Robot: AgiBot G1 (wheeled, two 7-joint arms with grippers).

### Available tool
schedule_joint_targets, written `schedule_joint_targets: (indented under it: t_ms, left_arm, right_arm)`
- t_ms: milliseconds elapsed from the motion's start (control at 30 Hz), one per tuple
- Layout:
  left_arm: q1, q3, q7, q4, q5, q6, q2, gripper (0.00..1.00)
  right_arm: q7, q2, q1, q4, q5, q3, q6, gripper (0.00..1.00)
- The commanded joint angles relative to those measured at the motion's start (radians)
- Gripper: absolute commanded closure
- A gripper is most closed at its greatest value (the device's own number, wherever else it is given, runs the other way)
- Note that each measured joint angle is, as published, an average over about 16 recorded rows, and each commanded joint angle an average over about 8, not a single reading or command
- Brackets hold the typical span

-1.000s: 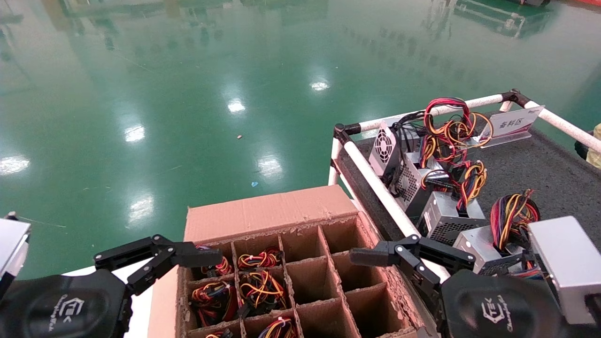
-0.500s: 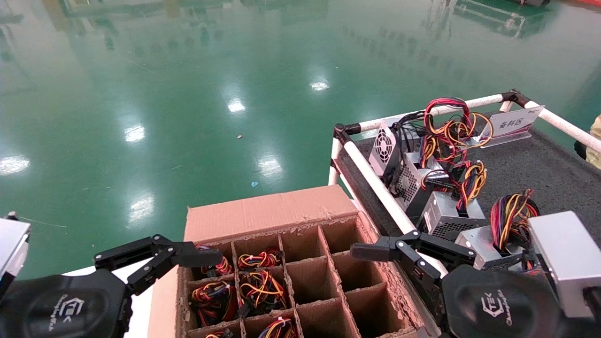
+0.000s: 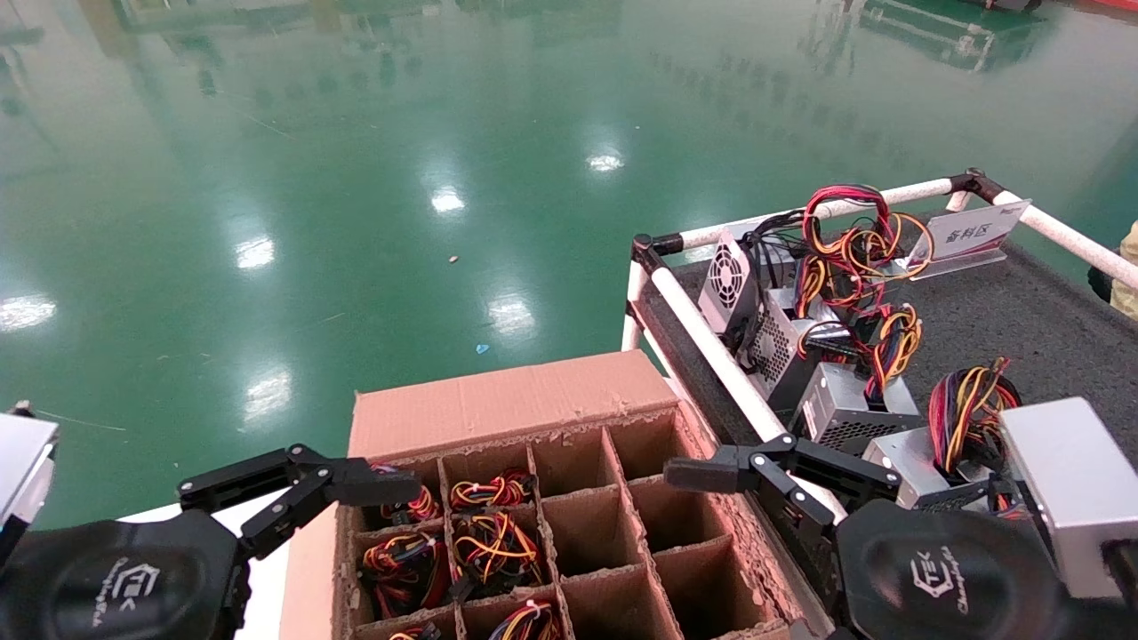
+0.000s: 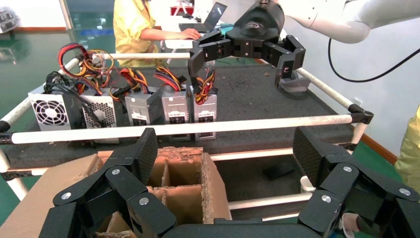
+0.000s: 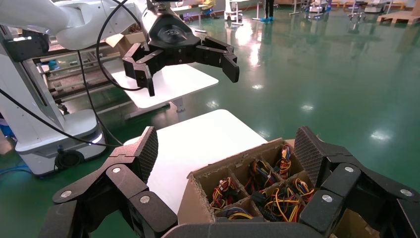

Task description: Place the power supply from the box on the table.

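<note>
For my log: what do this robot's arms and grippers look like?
Both match. The left gripper and right gripper are matte black linkage jaws with silver rivets and gridded pads, each on a glossy black dome bearing a white hexagon logo. A silver-grey box sits by each wrist. The wrist views show glossy white arm links with loose black cables.

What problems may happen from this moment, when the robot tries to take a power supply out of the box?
1. The wires in the filled cells are tangled and may snag on the frayed dividers of the box during lifting.
2. The right gripper, open above the box's table-side edge, could knock the white rail when crossing to the table.
3. A row of power supplies already crowds the table beside that rail, so a new unit's cables might catch them.
</note>
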Motion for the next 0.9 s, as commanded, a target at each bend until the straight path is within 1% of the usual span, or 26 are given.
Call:
schedule_joint_targets:
  t_ms: [33,900]
  left_arm:
    - [0.0,0.0,0.0,0.0,0.0,0.0,0.0,0.0]
    - [0.0,0.0,0.0,0.0,0.0,0.0,0.0,0.0]
  right_arm:
    - [0.0,0.0,0.0,0.0,0.0,0.0,0.0,0.0]
    - [-0.001,0.0,0.001,-0.001,0.0,0.0,0.001,0.0]
